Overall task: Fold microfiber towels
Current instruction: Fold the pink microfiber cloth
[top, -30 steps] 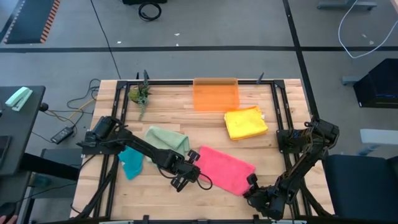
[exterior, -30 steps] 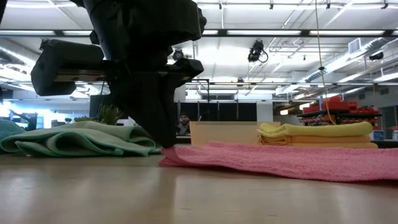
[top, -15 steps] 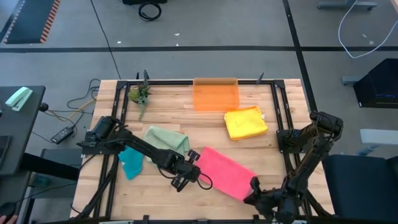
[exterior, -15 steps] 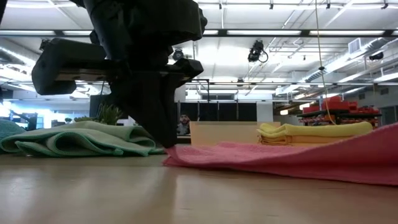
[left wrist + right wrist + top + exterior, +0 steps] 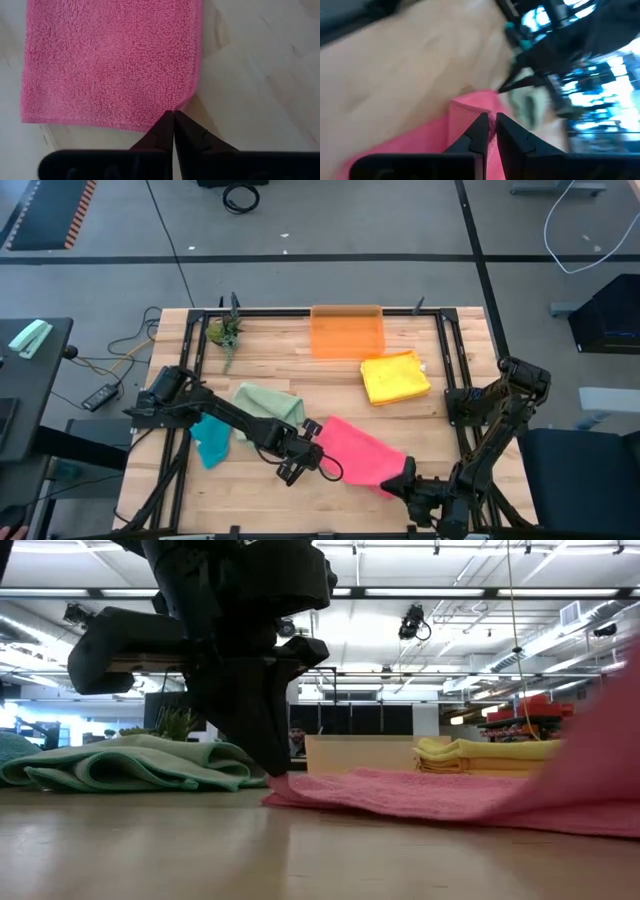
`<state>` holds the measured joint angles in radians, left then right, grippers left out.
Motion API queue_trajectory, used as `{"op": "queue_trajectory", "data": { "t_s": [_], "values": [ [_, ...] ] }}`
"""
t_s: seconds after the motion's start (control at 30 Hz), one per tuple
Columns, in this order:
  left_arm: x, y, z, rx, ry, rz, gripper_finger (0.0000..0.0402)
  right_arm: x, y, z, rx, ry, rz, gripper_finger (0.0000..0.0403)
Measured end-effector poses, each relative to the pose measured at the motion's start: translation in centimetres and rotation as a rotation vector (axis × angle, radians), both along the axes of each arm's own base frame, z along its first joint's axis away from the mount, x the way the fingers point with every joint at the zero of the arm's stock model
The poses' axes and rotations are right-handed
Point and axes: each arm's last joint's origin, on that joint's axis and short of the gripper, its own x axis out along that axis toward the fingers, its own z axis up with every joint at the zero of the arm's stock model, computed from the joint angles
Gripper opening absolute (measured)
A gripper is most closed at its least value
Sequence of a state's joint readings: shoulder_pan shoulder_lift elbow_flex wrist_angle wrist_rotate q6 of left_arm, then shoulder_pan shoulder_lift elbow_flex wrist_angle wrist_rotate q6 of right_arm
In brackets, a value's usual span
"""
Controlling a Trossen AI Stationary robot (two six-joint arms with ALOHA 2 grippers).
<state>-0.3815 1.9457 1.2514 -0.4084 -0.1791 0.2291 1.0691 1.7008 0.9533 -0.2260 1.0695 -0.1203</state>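
A pink microfiber towel [image 5: 355,452] lies slantwise on the wooden table near its front edge. My left gripper [image 5: 311,433] is shut at the towel's left corner, which stays down on the wood [image 5: 278,787]. My right gripper [image 5: 404,471] is shut on the towel's near right end, raised off the table, so that end rises as a pink slope [image 5: 600,755] in the low view. A sage green towel [image 5: 268,402], a teal towel [image 5: 210,438] and a folded yellow towel [image 5: 395,377] lie untouched on the table. My left gripper has its shut fingertips [image 5: 173,120] on the pink towel's corner [image 5: 184,102], slanting down from the table's left. That corner lies flat on the wood; whether cloth sits between the tips cannot be told. My right gripper pinches the pink towel's near right end [image 5: 470,107] between its two fingers. The fingers are nearly level and point toward the left arm. That end is lifted clear and the cloth slopes down to the table.
A translucent orange bin [image 5: 347,332] stands at the far edge, a small green plant [image 5: 225,332] at the far left corner. Black frame rails [image 5: 447,360] run along the table's sides. Bare wood [image 5: 300,370] shows in the middle.
My right gripper has risen and rolled, lifting the pink towel's near right end off the table and drawing it toward the left. The towel's left corner has stayed down under my left gripper.
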Motion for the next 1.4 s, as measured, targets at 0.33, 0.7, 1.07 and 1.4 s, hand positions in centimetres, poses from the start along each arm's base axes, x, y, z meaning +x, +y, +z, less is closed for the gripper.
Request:
{"op": "queue_trajectory", "data": {
  "t_s": [0.33,0.7,1.07,1.4],
  "values": [
    [0.2,0.5,0.0,0.0,0.0,0.015,0.0011,0.4,0.4,4.3,-0.199,0.007,-0.057,0.0041],
    [-0.2,1.0,-0.2,0.023,0.053,0.038,0.0004,0.2,0.7,4.4,0.04,-0.011,-0.119,0.0049],
    [-0.6,3.0,-0.6,0.052,0.137,0.181,0.0002,-0.4,1.0,4.5,-0.014,-0.023,-0.093,0.0084],
    [-0.4,2.9,-0.5,0.046,0.12,0.176,0.0001,0.4,0.5,4.4,-0.101,0.044,-0.062,0.0004]
  ]
}}
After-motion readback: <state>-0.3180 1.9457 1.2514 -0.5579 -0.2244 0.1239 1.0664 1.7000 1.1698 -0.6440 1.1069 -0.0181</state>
